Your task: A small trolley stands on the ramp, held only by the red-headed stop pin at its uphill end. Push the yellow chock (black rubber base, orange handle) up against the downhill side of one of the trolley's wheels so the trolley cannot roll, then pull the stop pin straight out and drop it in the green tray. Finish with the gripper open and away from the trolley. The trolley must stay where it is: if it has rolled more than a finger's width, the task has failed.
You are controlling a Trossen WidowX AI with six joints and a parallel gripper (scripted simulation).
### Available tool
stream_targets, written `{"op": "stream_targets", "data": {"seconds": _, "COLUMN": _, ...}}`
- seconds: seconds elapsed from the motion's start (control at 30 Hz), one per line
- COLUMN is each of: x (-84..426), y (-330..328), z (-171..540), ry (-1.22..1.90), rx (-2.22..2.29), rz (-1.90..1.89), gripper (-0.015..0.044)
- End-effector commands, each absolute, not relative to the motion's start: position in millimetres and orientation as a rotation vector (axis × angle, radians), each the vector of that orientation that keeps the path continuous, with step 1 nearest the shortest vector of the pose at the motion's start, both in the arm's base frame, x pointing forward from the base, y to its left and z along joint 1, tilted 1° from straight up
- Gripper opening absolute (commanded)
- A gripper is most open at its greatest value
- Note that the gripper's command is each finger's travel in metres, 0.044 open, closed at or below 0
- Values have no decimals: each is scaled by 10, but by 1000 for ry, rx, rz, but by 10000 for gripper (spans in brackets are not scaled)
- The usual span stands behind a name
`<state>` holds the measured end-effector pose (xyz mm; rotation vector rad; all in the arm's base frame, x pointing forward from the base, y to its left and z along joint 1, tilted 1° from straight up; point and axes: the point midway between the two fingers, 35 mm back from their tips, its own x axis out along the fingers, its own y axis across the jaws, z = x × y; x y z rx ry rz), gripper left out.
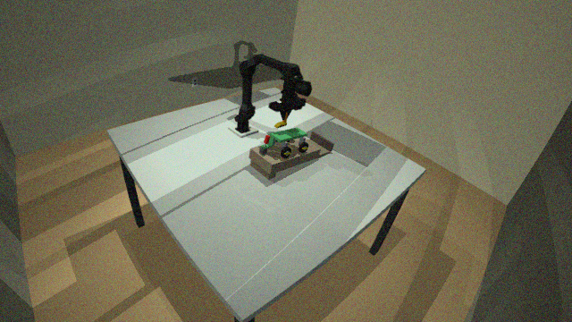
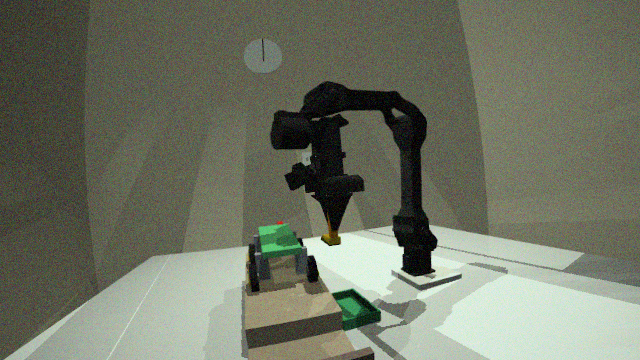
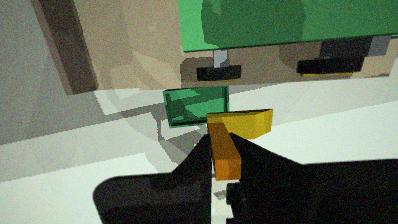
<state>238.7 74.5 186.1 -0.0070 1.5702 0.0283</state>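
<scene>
My gripper [image 1: 287,114] [image 2: 334,222] [image 3: 218,138] is shut on the orange handle of the yellow chock [image 1: 281,124] [image 2: 331,240] [image 3: 250,124]. The chock hangs in the air beside the ramp, on the robot's side. The green trolley [image 1: 288,134] [image 2: 279,239] [image 3: 260,25] stands on the wooden ramp [image 1: 295,161] [image 2: 292,320] [image 3: 120,60]. The red head of the stop pin [image 1: 266,139] [image 2: 280,223] shows at the trolley's far end from the exterior view. The green tray [image 2: 356,307] [image 3: 192,106] lies on the table beside the ramp; in the top view it is hidden.
The robot's base plate [image 1: 237,132] [image 2: 430,281] stands on the table [image 1: 214,215] [image 2: 175,310], on the tray's side of the ramp. A raised wooden end board [image 1: 323,141] [image 3: 67,45] stands at the ramp's low end.
</scene>
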Motion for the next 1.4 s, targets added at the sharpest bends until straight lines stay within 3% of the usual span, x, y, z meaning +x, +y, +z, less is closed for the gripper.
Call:
{"op": "stream_targets", "data": {"seconds": 0.0, "x": 2419, "y": 927, "z": 1841, "ry": 1577, "rx": -4, "rz": 31, "gripper": 0}}
{"op": "stream_targets", "data": {"seconds": 0.73, "x": 2537, "y": 1690, "z": 1781, "ry": 1576, "rx": 1, "rz": 36, "gripper": 0}}
{"op": "stream_targets", "data": {"seconds": 1.37, "x": 2747, "y": 1762, "z": 1749, "ry": 1573, "rx": -81, "rz": -46, "gripper": 0}}
